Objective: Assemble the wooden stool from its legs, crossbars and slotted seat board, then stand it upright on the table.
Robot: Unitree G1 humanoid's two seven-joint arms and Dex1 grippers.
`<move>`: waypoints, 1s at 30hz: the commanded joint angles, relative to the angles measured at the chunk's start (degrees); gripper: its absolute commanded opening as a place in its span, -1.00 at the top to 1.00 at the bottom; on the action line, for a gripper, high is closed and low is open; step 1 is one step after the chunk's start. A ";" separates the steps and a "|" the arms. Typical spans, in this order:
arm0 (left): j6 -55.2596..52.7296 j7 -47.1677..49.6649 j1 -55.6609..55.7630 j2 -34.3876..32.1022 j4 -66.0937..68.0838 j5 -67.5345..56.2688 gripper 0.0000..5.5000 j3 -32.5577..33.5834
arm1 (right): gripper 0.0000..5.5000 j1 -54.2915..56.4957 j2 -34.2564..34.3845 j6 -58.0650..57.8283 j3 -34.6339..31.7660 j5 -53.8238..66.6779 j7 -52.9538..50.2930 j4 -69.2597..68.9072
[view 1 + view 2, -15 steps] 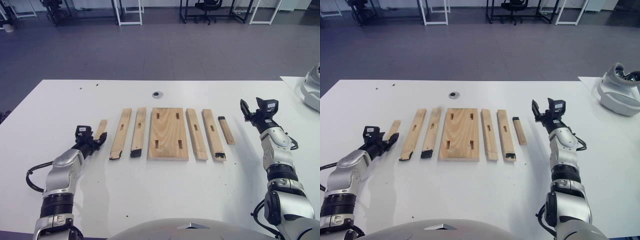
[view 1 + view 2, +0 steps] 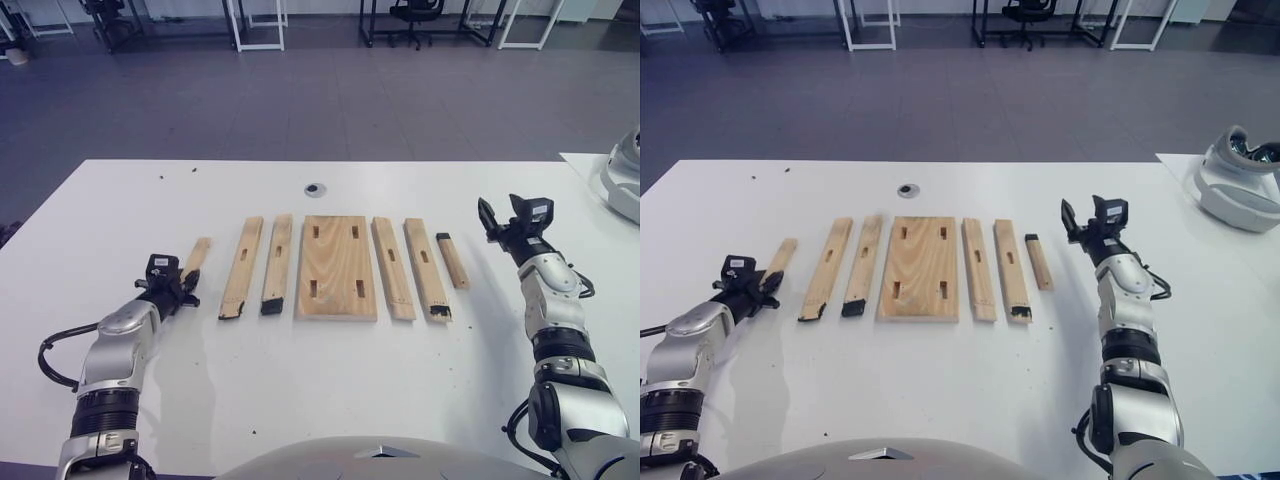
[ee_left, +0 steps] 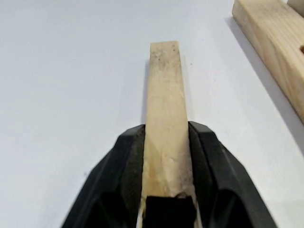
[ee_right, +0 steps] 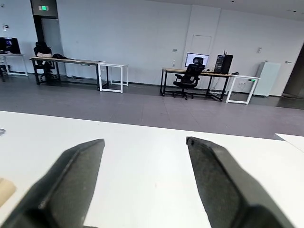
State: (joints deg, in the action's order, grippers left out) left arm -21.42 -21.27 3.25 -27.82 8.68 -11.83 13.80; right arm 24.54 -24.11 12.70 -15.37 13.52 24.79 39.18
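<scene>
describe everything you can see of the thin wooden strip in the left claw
The strip is a thin, flat bar of pale wood, with a black patch at its near end, a square-cut far end and faint dark specks. The left claw is shut on its near end, pressing both long edges. It points away from the robot, leftmost in the row of parts, apart from the nearest leg, over the white table. Whether it rests on the table cannot be told.

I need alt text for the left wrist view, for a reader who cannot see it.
The left gripper clamps its two black fingers on the near end of a thin wooden crossbar stretching across the white table. A thicker wooden piece lies beside it.
</scene>
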 commanded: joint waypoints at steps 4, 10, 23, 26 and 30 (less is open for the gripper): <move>11.28 -4.34 12.17 6.98 -13.69 -3.62 0.53 -6.76 | -0.17 9.99 11.14 -33.64 2.08 27.97 3.67 -27.01; 15.51 -7.89 23.70 11.87 -15.10 -2.34 0.53 -15.51 | -0.17 15.48 20.83 -52.69 2.95 47.74 -4.76 -38.89; 17.03 -9.59 19.93 9.36 -20.67 1.21 0.53 -19.53 | 0.07 15.76 24.17 -56.09 1.71 53.94 -13.30 -42.43; 17.15 -9.25 20.02 9.16 -20.21 2.89 0.53 -20.05 | 0.33 15.48 24.21 -56.58 2.06 54.34 -14.59 -43.29; 17.18 -9.51 19.70 9.12 -20.69 3.32 0.53 -20.07 | 0.61 15.02 23.78 -56.78 2.47 53.97 -15.30 -43.59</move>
State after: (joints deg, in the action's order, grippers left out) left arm -4.37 -30.52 23.31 -18.17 -11.63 -9.11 -5.73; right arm 38.68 0.00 -43.40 -13.31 67.28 9.98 -3.37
